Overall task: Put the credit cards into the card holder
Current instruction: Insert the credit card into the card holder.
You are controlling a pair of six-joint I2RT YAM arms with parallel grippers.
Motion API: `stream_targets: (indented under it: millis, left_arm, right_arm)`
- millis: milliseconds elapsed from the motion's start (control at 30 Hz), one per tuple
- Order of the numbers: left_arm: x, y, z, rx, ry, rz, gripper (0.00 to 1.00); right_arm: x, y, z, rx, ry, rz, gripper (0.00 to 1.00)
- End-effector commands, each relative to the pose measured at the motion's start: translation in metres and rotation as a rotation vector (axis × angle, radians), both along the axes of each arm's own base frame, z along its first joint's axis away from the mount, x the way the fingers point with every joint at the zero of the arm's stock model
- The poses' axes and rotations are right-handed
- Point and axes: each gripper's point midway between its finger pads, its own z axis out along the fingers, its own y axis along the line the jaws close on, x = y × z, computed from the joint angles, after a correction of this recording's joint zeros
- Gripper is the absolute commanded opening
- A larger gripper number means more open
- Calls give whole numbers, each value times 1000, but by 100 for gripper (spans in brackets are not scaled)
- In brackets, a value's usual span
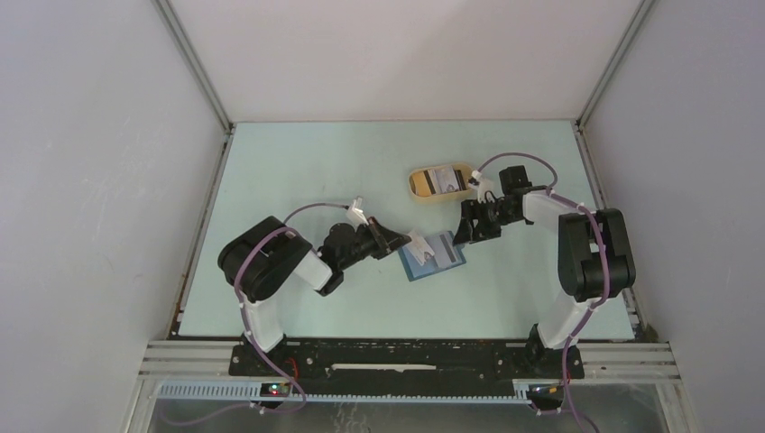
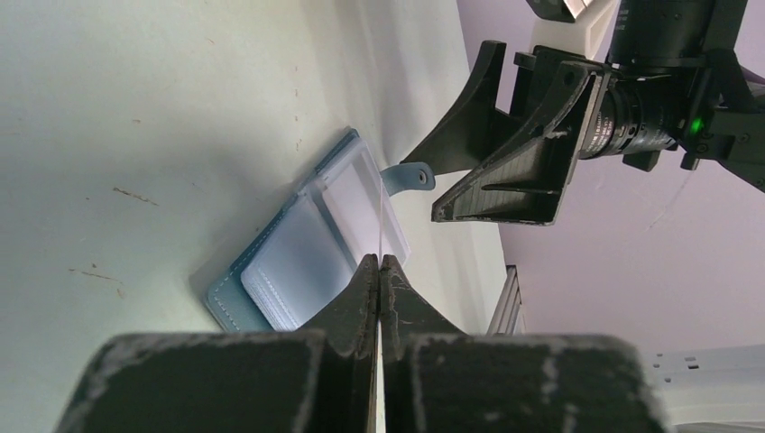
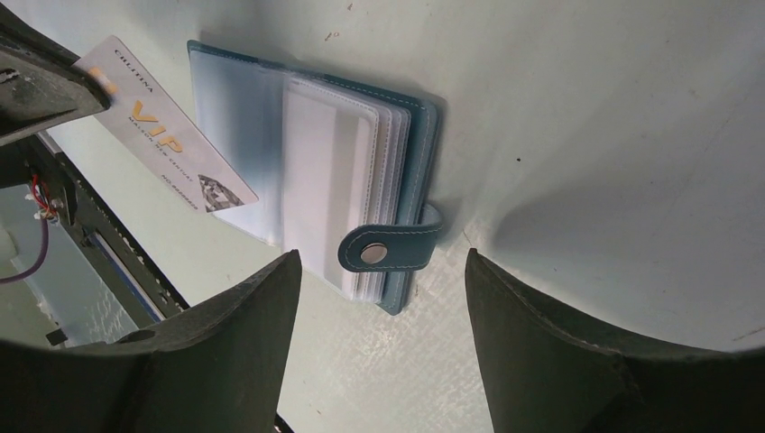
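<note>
The teal-blue card holder point(image 1: 440, 261) lies open on the table, its clear sleeves up and its snap tab point(image 3: 388, 248) pointing at my right gripper. My left gripper point(image 1: 408, 240) is shut on a white credit card point(image 3: 153, 126) printed "VIP". The card's far end hangs in the air above the holder's point(image 3: 406, 135) left side. In the left wrist view the card point(image 2: 382, 225) shows edge-on between the shut fingers, above the holder point(image 2: 289, 271). My right gripper point(image 1: 463, 232) is open and empty, just beside the tab end. More credit cards point(image 1: 442, 179) lie in the tan tray.
The tan oval tray point(image 1: 413, 186) stands just behind the card holder, close to the right wrist. Grey walls close the table at the back and both sides. The right gripper's fingers point(image 2: 505, 171) hang close above the holder's tab.
</note>
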Motion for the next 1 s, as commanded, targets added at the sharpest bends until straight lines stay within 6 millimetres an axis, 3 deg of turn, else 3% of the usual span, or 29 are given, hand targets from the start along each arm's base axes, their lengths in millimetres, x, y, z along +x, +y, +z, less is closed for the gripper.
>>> stream_targets:
  millis: [0, 600, 967]
  left_arm:
    - [14, -3, 7, -5, -15, 32, 0]
    - [17, -3, -9, 53, 34, 38, 0]
    - [11, -2, 7, -21, 6, 27, 0]
  right_arm:
    - [10, 3, 8, -2, -31, 6, 75]
    - [8, 7, -1, -22, -7, 23, 74]
    - [6, 8, -3, -28, 7, 27, 73]
